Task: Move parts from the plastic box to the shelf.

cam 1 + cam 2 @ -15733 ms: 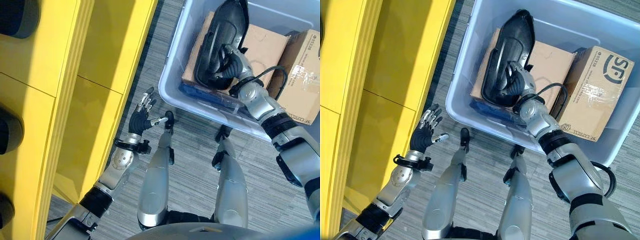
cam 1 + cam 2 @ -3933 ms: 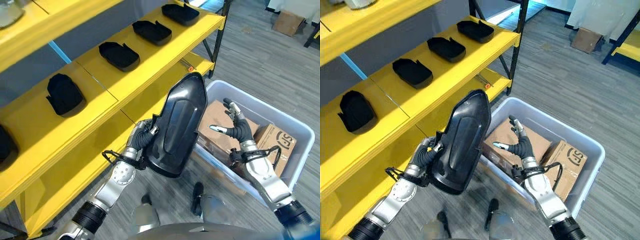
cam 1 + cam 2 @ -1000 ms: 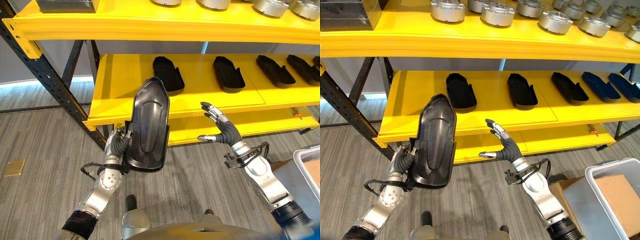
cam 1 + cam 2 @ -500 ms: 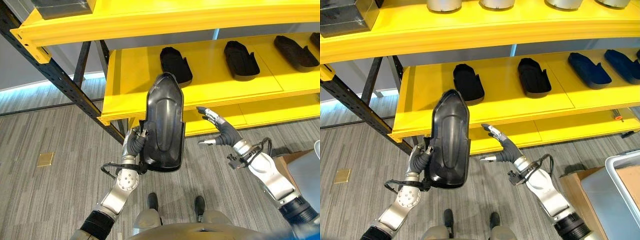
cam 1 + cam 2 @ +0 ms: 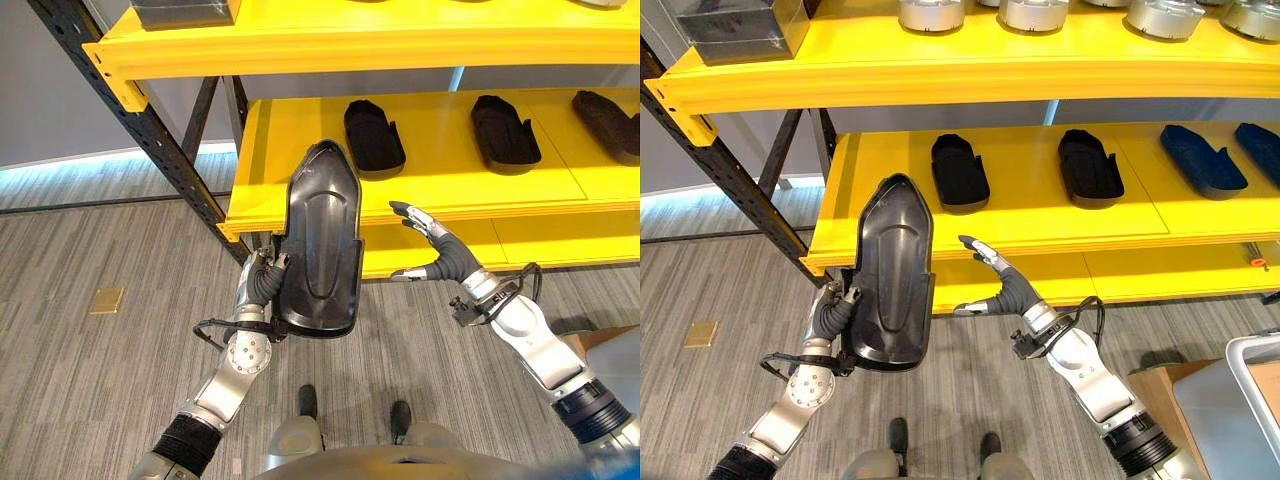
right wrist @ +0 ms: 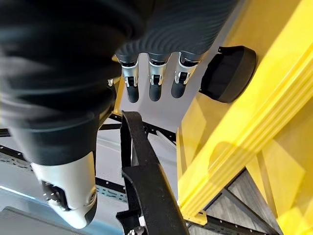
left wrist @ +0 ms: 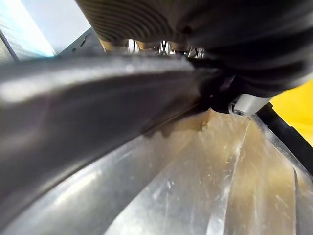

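Gripping upright black part (image 5: 322, 245), left robot hand (image 5: 258, 282)

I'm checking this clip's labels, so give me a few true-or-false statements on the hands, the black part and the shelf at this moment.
1. The left hand holds the large black part upright in front of the shelf. True.
2. The right hand is curled round the part. False: it is open, beside the part and apart from it.
3. The held part already rests on the shelf board. False: it is in the air, before the shelf's front edge.
4. Smaller black parts lie in a row on the middle board. True.
5. Round metal pieces stand on the board above. True.
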Robot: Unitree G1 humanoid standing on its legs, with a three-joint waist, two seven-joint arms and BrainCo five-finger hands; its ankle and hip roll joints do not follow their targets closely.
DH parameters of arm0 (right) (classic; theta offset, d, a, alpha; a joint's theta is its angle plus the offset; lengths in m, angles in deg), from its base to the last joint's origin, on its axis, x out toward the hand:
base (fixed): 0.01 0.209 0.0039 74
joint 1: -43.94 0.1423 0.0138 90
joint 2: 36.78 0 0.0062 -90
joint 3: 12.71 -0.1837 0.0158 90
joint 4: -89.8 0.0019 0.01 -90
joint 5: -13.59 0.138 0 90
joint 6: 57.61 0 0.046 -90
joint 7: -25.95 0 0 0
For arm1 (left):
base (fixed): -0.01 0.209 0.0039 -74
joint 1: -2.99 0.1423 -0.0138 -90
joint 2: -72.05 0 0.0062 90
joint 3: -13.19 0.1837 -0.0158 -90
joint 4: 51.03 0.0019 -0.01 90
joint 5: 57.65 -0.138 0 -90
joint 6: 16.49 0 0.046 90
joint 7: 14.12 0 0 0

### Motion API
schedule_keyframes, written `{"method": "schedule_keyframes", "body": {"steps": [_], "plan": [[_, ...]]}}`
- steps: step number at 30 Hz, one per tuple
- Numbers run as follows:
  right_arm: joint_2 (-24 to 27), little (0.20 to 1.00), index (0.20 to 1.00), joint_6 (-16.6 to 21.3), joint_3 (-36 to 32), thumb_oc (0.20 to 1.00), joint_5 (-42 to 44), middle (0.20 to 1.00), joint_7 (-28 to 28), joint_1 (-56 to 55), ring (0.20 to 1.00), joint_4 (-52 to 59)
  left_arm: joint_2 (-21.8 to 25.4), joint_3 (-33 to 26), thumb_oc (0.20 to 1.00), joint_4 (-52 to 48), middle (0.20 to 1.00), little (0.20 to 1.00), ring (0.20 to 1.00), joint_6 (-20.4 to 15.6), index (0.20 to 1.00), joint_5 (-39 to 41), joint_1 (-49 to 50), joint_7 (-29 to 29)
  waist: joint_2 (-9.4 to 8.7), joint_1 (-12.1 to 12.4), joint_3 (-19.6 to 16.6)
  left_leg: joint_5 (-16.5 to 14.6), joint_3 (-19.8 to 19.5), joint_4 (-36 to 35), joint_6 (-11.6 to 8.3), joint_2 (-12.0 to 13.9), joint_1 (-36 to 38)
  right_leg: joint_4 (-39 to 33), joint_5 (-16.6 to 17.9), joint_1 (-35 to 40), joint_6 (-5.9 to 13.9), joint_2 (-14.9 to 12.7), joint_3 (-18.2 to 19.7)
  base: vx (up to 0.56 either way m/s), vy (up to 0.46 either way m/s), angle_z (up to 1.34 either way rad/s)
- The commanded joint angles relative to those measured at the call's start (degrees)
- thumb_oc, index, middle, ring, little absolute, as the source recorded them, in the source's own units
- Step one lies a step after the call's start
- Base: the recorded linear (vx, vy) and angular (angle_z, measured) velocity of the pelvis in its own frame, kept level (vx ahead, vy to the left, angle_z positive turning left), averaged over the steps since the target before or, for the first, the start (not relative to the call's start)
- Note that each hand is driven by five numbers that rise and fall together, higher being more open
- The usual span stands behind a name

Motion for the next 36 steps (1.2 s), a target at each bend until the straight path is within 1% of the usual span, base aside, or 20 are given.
{"method": "schedule_keyframes", "body": {"steps": [1, 2, 3, 5, 6, 8, 9, 10, 11, 13, 14, 16, 18, 20, 23, 25, 28, 31, 33, 36], "plan": [[-1.9, 1.000, 1.000, 4.3, -0.2, 1.000, -0.4, 1.000, 0.8, 2.1, 1.000, 3.4, 1.9, -3.4, 0.200, -1.5, 0.200, 0.200, 0.200, -4.0, 0.200, -0.6, -4.8, 4.1, -2.57, -1.4, -0.5, 0.1, 4.8, 9.1, -0.17, 3.2, -0.1, 2.6, 2.5, -2.3, -0.94, -1.6, -1.7, 0.06, 0.161, 0.31], [-1.9, 1.000, 1.000, 4.1, -0.1, 1.000, -0.4, 1.000, 0.9, 2.2, 1.000, 3.4, 1.9, -3.6, 0.200, -1.3, 0.200, 0.200, 0.200, -4.1, 0.200, -0.5, -5.0, 4.3, -2.45, -1.6, -0.5, 0.7, 4.8, 7.6, -0.30, 3.6, 0.4, 3.1, 2.2, -2.4, -0.92, -1.7, -1.8, 0.07, 0.243, 0.33], [-1.8, 1.000, 1.000, 4.0, 0.0, 1.000, -0.4, 1.000, 1.1, 2.4, 1.000, 3.2, 2.0, -3.9, 0.200, -0.9, 0.200, 0.200, 0.200, -4.7, 0.200, 0.1, -4.8, 4.9, -2.04, -1.7, -0.6, 3.1, 4.5, 5.1, -1.10, 5.2, 0.8, 3.6, 1.7, -2.6, -0.97, -1.8, -2.0, 0.10, 0.329, 0.34], [-1.5, 1.000, 1.000, 3.5, 0.2, 1.000, -0.6, 1.000, 1.4, 2.8, 1.000, 3.3, 2.2, -4.7, 0.200, -0.2, 0.200, 0.200, 0.200, -6.3, 0.200, 0.9, -4.2, 5.7, -1.36, -2.0, -0.6, 9.7, 3.5, -0.3, -2.96, 9.5, 1.0, 4.4, 0.8, -2.4, -1.05, -2.6, -1.8, 0.12, 0.543, 0.37], [-1.1, 1.000, 1.000, 2.7, 0.2, 1.000, 0.0, 1.000, 1.1, 2.9, 1.000, 3.4, 2.1, -5.6, 0.200, 0.7, 0.200, 0.200, 0.200, -7.9, 0.200, 1.4, -3.7, 5.7, -1.40, -2.5, -0.6, 12.4, 3.1, -2.2, -3.60, 11.8, 0.0, 5.1, 0.3, -1.7, -0.96, -4.2, -1.3, 0.11, 0.647, 0.45], [-0.5, 1.000, 1.000, 2.7, 0.3, 1.000, 1.2, 1.000, 1.2, 3.2, 1.000, 3.1, 2.1, -5.8, 0.200, 1.3, 0.200, 0.200, 0.200, -8.6, 0.200, 1.4, -3.8, 5.7, -1.28, -2.8, -0.7, 10.9, 4.0, -2.7, -3.38, 11.7, 0.5, 5.9, -0.1, -1.7, -0.41, -5.4, -1.3, 0.08, 0.500, 0.25], [-0.3, 1.000, 1.000, 2.7, 0.3, 1.000, 1.9, 1.000, 1.0, 2.8, 1.000, 2.9, 1.7, -5.6, 0.200, 2.2, 0.200, 0.200, 0.200, -8.8, 0.200, 1.1, -4.2, 6.0, -0.79, -3.2, -1.0, 8.9, 5.4, -2.5, -3.41, 11.2, 1.0, 7.1, -0.4, -2.0, 0.12, -6.6, -1.7, 0.06, 0.366, -0.05], [-0.3, 1.000, 1.000, 2.8, 0.3, 1.000, 2.0, 1.000, 1.0, 2.5, 1.000, 2.9, 1.5, -5.5, 0.200, 2.5, 0.200, 0.200, 0.200, -8.7, 0.200, 1.2, -4.4, 6.1, -0.70, -3.3, -1.1, 8.7, 5.6, -2.1, -3.41, 11.0, 0.9, 7.3, -0.5, -1.9, 0.13, -6.8, -1.8, 0.15, 0.634, -0.16], [-0.5, 1.000, 1.000, 3.9, -0.4, 1.000, 3.6, 1.000, 1.6, 0.0, 1.000, 2.7, 1.1, -4.9, 0.200, 3.7, 0.200, 0.200, 0.200, -8.1, 0.200, 0.3, -5.4, 5.9, -0.43, -3.8, -1.5, 4.3, 6.5, -1.5, -2.66, 8.5, 2.1, 7.5, 0.3, -1.5, 1.43, -7.9, -1.7, 0.12, 0.371, -0.07], [-0.6, 1.000, 1.000, 4.0, -0.4, 1.000, 3.8, 1.000, 1.7, -0.2, 1.000, 2.6, 1.0, -4.8, 0.200, 3.7, 0.200, 0.200, 0.200, -8.0, 0.200, 0.4, -5.4, 5.8, -0.46, -3.7, -1.5, 4.0, 6.5, -1.5, -2.57, 8.3, 2.3, 7.4, 0.4, -1.4, 1.60, -8.0, -1.6, 0.10, 0.217, 0.06], [-2.1, 1.000, 1.000, 4.2, -0.3, 1.000, 4.8, 1.000, 2.2, -1.2, 1.000, 2.6, 1.0, -4.6, 0.200, 4.2, 0.200, 0.200, 0.200, -7.6, 0.200, -1.8, -6.0, 5.0, -0.94, -3.2, -1.9, 2.1, 6.7, -3.0, -1.87, 6.4, 5.3, 5.0, 3.3, -0.6, 4.10, -9.5, -2.0, 0.09, 0.124, -0.07], [-3.2, 1.000, 1.000, 4.1, 0.0, 1.000, 3.8, 1.000, 2.5, -1.5, 1.000, 2.9, 1.1, -4.5, 0.200, 3.8, 0.200, 0.200, 0.200, -6.8, 0.200, -2.9, -6.4, 4.6, -1.34, -2.8, -2.1, 1.4, 6.9, -3.6, -1.58, 5.8, 6.1, 3.3, 4.5, -0.2, 5.00, -10.0, -2.4, 0.06, 0.054, -0.13], [-4.2, 1.000, 1.000, 3.8, 1.4, 1.000, 1.4, 1.000, 1.0, 0.1, 1.000, 3.3, 1.8, -4.4, 0.200, 3.4, 0.200, 0.200, 0.200, -5.8, 0.200, -3.5, -8.5, 4.4, -2.41, -1.9, -1.9, 0.3, 7.5, -3.8, -1.15, 5.3, 6.4, 0.6, 6.4, -0.2, 6.25, -10.6, -2.9, -0.01, -0.094, -0.12], [-4.6, 1.000, 1.000, 2.9, 2.3, 1.000, 0.9, 1.000, 0.1, 2.1, 1.000, 3.0, 1.4, -3.8, 0.200, 4.2, 0.200, 0.200, 0.200, -4.8, 0.200, -2.8, -10.8, 5.2, -3.00, -1.5, -1.6, 0.2, 7.9, -3.7, -1.24, 5.5, 5.9, -0.2, 6.7, -0.4, 6.33, -10.5, -3.1, -0.02, -0.116, -0.07], [-4.5, 1.000, 1.000, 1.3, 2.6, 1.000, 0.8, 1.000, -0.8, 4.0, 1.000, 2.8, 0.4, -3.0, 0.200, 5.5, 0.200, 0.200, 0.200, -3.4, 0.200, -2.0, -13.9, 5.4, -3.47, -1.6, -1.2, 0.6, 7.7, -3.2, -1.64, 6.2, 5.0, -0.4, 6.1, -0.6, 5.52, -9.3, -2.4, 0.03, -0.119, -0.10], [-3.8, 1.000, 1.000, 1.4, 2.1, 1.000, 0.4, 1.000, 1.2, 4.6, 1.000, 2.8, -0.4, -2.6, 0.200, 6.4, 0.200, 0.200, 0.200, -3.5, 0.200, -1.0, -15.7, 6.0, -3.37, -2.4, -1.1, 1.2, 8.1, -2.9, -2.19, 7.1, 4.9, -0.8, 6.0, -0.2, 4.98, -8.6, -2.1, 0.05, -0.066, -0.07], [-3.3, 1.000, 1.000, 1.7, 1.9, 1.000, 0.1, 1.000, 3.0, 5.3, 1.000, 3.4, -0.7, -2.4, 0.200, 6.1, 0.200, 0.200, 0.200, -3.2, 0.200, -0.8, -15.5, 5.7, -3.45, -2.7, -1.3, 0.9, 8.5, -2.2, -2.33, 7.3, 5.5, -1.5, 6.4, 0.2, 4.88, -8.6, -1.9, 0.06, 0.060, -0.13], [-2.9, 1.000, 1.000, 1.7, 2.0, 1.000, 0.1, 1.000, 3.9, 6.3, 1.000, 4.0, -0.7, -2.4, 0.200, 6.2, 0.200, 0.200, 0.200, -3.4, 0.200, -0.6, -15.1, 5.9, -3.76, -2.7, -1.5, -0.3, 8.2, -0.7, -2.08, 6.8, 5.8, -1.7, 6.6, 0.5, 4.84, -8.6, -1.2, 0.04, 0.124, -0.34], [-2.6, 1.000, 1.000, 1.3, 1.6, 1.000, 0.8, 1.000, 4.0, 6.8, 1.000, 4.1, -0.7, -2.1, 0.200, 6.6, 0.200, 0.200, 0.200, -4.0, 0.200, -1.1, -14.5, 5.1, -4.33, -2.4, -1.8, -2.6, 8.0, 1.4, -0.95, 5.5, 6.3, -1.0, 6.5, 1.0, 5.11, -8.9, -0.5, 0.07, 0.180, -0.29], [-3.1, 1.000, 1.000, 1.2, 1.2, 1.000, 1.3, 1.000, 4.3, 6.1, 1.000, 3.2, -0.8, -1.9, 0.200, 6.9, 0.200, 0.200, 0.200, -4.0, 0.200, -2.1, -13.6, 4.1, -5.12, -1.9, -2.2, -4.4, 9.2, 3.2, 0.06, 4.7, 7.4, -0.3, 6.6, 2.0, 5.56, -9.8, -0.9, 0.04, 0.149, -0.19]]}}
